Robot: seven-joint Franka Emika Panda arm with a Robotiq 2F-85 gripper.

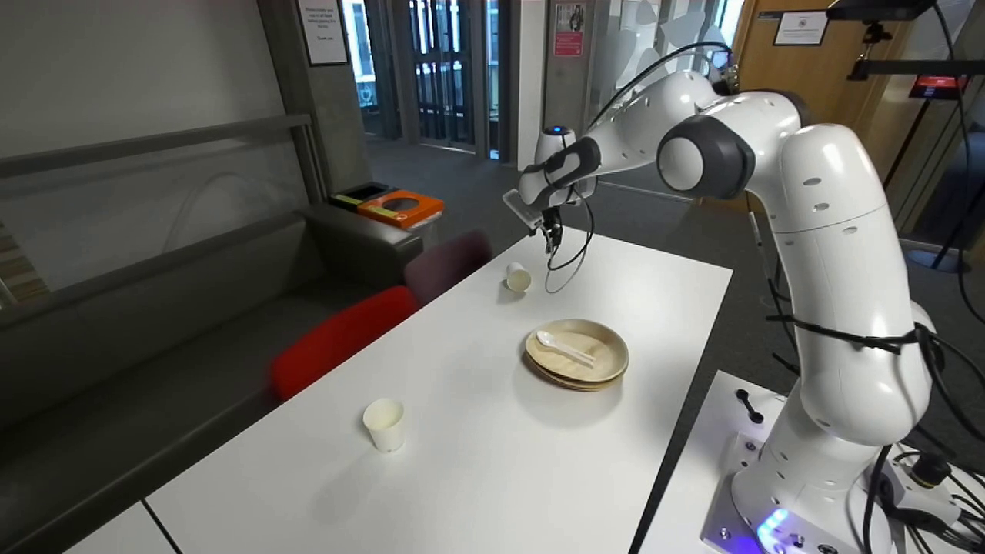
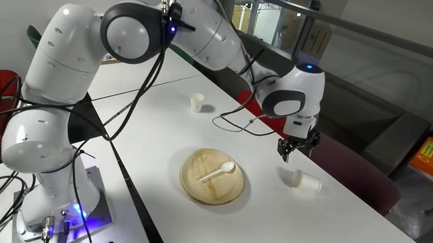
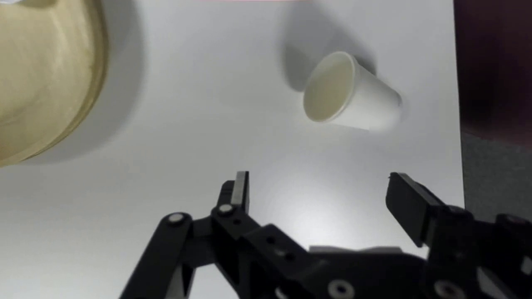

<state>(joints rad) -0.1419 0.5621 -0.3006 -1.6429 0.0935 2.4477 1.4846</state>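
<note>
Your gripper (image 3: 319,176) sits at six o'clock, jaws spread wide. Toward two o'clock, apart from it, you see a white cup (image 3: 363,97) lying on its side on the pale table (image 3: 187,133), mouth facing roughly ten. Stacked tan plates (image 3: 45,74) show at ten o'clock, a maroon surface (image 3: 494,66) near three.

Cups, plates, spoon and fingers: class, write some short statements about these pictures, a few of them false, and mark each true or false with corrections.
1. A white spoon lies on the stacked plates. True.
2. Both cups stand upright. False: one cup stands; the other cup lies on its side.
3. The fingers stand apart with nothing between them. True.
4. The cup on its side touches the plates. False: it lies apart from them.
5. A red chair stands beside the table. True.
</note>
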